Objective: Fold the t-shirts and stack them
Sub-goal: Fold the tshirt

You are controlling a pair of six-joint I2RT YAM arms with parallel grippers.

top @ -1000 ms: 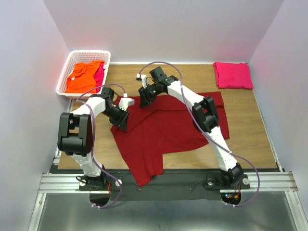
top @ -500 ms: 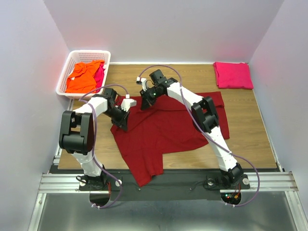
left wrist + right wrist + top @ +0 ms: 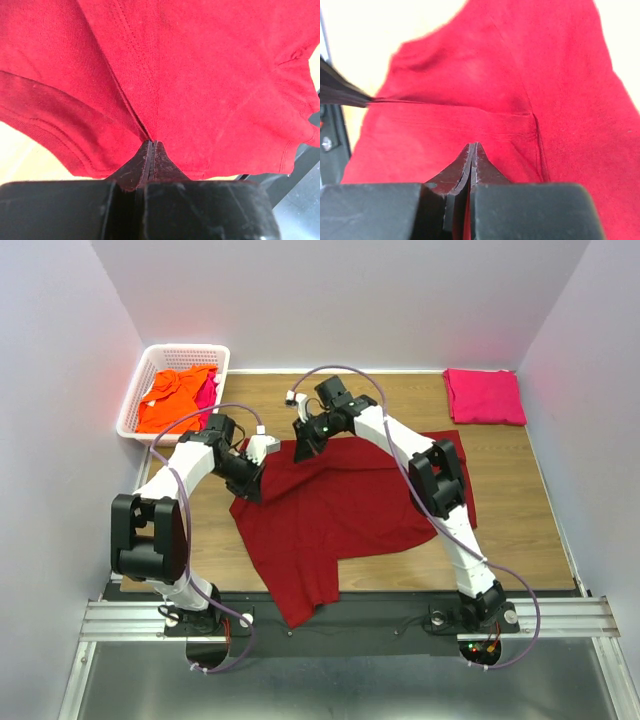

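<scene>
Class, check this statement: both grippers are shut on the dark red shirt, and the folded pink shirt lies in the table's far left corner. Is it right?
One slip: the top view shows the folded pink shirt in the far right corner, not the left. The left gripper is indeed shut on the dark red shirt, but the right gripper is shut and empty.

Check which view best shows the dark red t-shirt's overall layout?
Top external: the dark red t-shirt shows nearly whole, spread on the table, with its far edge partly hidden. Left wrist shows only cloth and a seam pinched in the shut left fingers; right wrist, cloth beyond the shut, empty right fingers.
</scene>
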